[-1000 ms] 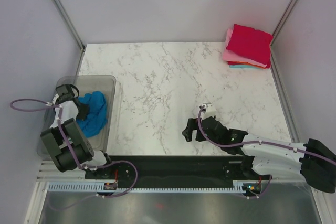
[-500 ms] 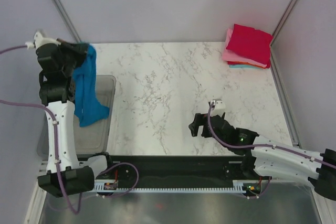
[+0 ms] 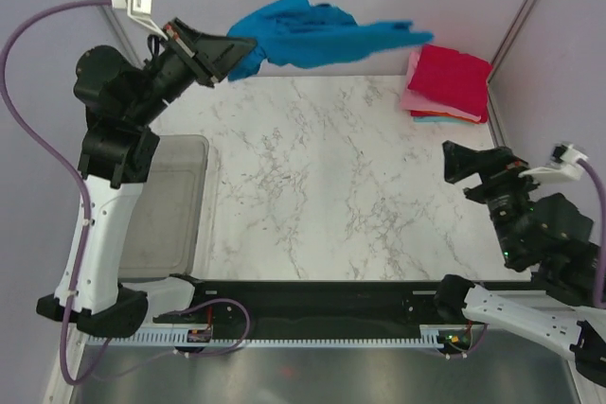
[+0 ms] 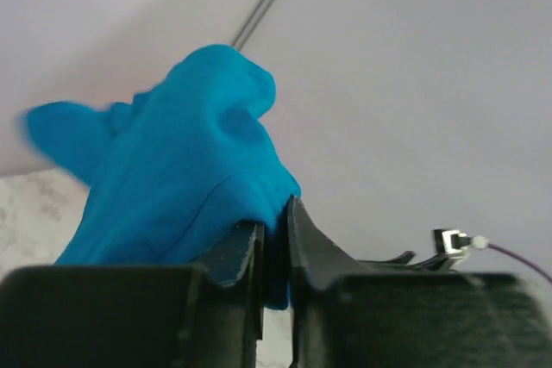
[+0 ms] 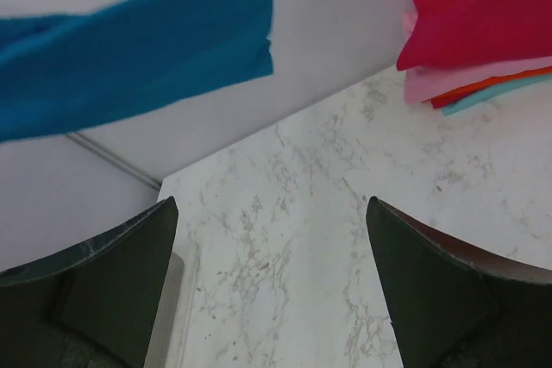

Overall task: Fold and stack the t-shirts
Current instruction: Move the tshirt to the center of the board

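A bright blue t-shirt [image 3: 317, 37] flies out sideways high over the table's back edge, one end pinched in my left gripper [image 3: 244, 52]. The left wrist view shows that gripper [image 4: 274, 213] shut on a fold of the blue t-shirt [image 4: 181, 187]. Folded t-shirts, crimson on top of pink and teal, form a stack [image 3: 448, 84] in the back right corner. My right gripper [image 3: 466, 162] is raised at the right side, open and holding nothing. Its wrist view shows the gripper [image 5: 272, 213] over bare table, the blue t-shirt [image 5: 129, 45] streaming above and the stack [image 5: 483, 32] at upper right.
A clear grey plastic bin [image 3: 166, 215] stands at the left edge of the marble table [image 3: 322, 177], beside my left arm. Pale walls with metal corner posts enclose the table on three sides.
My left arm has lifted the blue t-shirt out of the bin and swung it up and to the right, so it trails in the air. My right arm has risen and moved right.
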Robot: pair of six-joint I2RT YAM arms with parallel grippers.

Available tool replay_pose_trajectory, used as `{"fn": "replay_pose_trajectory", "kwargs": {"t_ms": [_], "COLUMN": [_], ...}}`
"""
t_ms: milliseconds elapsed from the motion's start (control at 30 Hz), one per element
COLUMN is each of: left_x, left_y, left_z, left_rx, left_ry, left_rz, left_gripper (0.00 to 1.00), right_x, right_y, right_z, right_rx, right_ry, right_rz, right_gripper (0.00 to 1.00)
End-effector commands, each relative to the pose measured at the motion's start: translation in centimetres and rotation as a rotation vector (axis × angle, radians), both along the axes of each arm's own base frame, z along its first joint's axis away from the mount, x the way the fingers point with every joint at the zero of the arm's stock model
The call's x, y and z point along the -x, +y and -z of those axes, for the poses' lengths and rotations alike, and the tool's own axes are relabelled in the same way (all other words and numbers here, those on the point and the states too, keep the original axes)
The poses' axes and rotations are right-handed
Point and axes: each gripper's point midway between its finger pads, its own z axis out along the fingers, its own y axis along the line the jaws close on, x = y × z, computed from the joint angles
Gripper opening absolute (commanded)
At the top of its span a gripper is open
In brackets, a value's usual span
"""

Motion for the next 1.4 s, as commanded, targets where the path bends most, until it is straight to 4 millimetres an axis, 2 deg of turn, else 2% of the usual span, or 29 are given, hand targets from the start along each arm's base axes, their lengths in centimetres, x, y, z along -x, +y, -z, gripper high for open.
{"fn": "replay_pose_trajectory", "kwargs": {"t_ms": [0,33,100,133,167,200,233,300,333,433,467,567,600,633,733,800,833,900,1000,1033,1067,1100,1133,1200,1233,1267,1300,1333,1367], "left_x": [0.2,0.2,0.6,0.0,1.8,2.4,2.6,4.2,4.9,6.6,7.1,9.9,12.0,12.7,15.5,17.3,17.7,18.6,19.6,19.6,19.7,19.7,19.6,19.1,18.5,18.6,18.3,18.3,18.3], "left_y": [2.1,3.1,4.7,7.0,9.2,10.7,11.6,11.3,9.4,5.7,4.9,2.4,2.6,2.7,4.2,4.8,5.2,6.1,7.4,7.5,7.6,7.6,7.5,7.3,7.3,7.3,7.4,7.6,7.6], "left_z": [5.3,9.6,14.1,19.4,20.2,21.4,24.0,23.2,23.3,20.8,18.2,15.3,11.2,10.9,6.5,4.1,3.3,1.8,0.6,0.5,0.5,0.4,0.4,0.5,0.8,0.7,0.8,0.8,0.8], "left_rx": [-0.064,-0.11,-0.173,-0.215,-0.193,-0.172,-0.194,-0.154,-0.157,-0.093,-0.042,0.131,0.288,0.35,0.475,0.478,0.494,0.526,0.549,0.546,0.535,0.534,0.53,0.518,0.522,0.527,0.541,0.548,0.545], "left_ry": [0.105,0.205,0.283,0.415,0.432,0.463,0.493,0.42,0.403,0.338,0.249,0.202,0.107,0.071,-0.057,-0.135,-0.162,-0.208,-0.286,-0.299,-0.319,-0.325,-0.322,-0.318,-0.306,-0.3,-0.291,-0.291,-0.298], "left_rz": [-0.13,-0.188,-0.267,-0.406,-0.494,-0.57,-0.614,-0.567,-0.454,-0.218,-0.154,0.092,0.191,0.238,0.292,0.296,0.282,0.259,0.199,0.185,0.168,0.163,0.167,0.166,0.154,0.159,0.147,0.143,0.139], "left_gripper": [0.22,0.45,0.57,0.75,0.89,0.96,1.0,1.0,1.0,1.0,1.0,1.0,1.0,1.0,1.0,1.0,1.0,1.0,1.0,1.0,1.0,0.99,0.99,0.99,0.99,0.99,0.99,0.99,0.99], "right_x": [1.8,2.4,3.6,4.1,4.6,4.7,4.8,4.5,4.0,2.2,1.3,-0.3,-0.9,-1.4,-3.2,-5.1,-5.5,-7.9,-10.6,-11.3,-12.6,-13.3,-14.1,-15.9,-16.9,-17.0,-17.9,-18.3,-19.1], "right_y": [-5.2,-6.2,-8.0,-8.5,-9.1,-9.3,-9.1,-7.4,-6.0,-0.3,1.7,5.1,6.1,6.8,8.8,9.7,11.2,11.3,13.8,14.5,15.9,16.6,17.2,19.1,20.2,20.2,21.1,21.3,21.8], "right_z": [0.7,0.0,0.0,-0.2,0.0,0.6,1.1,2.4,3.9,8.4,10.2,14.3,15.1,15.6,18.1,20.7,23.3,25.0,26.5,28.0,27.0,27.4,29.5,29.0,29.7,30.9,30.2,31.5,31.2], "right_rx": [0.065,0.029,-0.001,-0.02,-0.029,-0.013,-0.002,0.022,0.057,0.146,0.202,0.293,0.313,0.331,0.406,0.435,0.463,0.416,0.385,0.405,0.391,0.401,0.429,0.418,0.412,0.426,0.413,0.423,0.412], "right_ry": [0.032,0.02,0.015,0.01,0.008,0.022,0.033,0.069,0.103,0.22,0.276,0.376,0.378,0.386,0.443,0.516,0.594,0.632,0.639,0.675,0.649,0.662,0.708,0.697,0.706,0.729,0.71,0.734,0.724], "right_rz": [0.115,0.12,0.12,0.116,0.11,0.105,0.095,0.041,0.02,-0.088,-0.106,-0.126,-0.132,-0.136,-0.129,-0.121,-0.197,-0.196,-0.271,-0.278,-0.304,-0.315,-0.319,-0.351,-0.365,-0.363,-0.37,-0.37,-0.37], "right_gripper": [0.98,0.98,0.98,0.98,0.98,0.98,0.98,0.98,0.98,0.98,0.98,0.98,0.98,0.98,0.98,0.98,0.98,0.98,0.98,0.98,0.98,0.98,0.98,0.97,0.97,0.97,0.97,0.97,0.96]}}
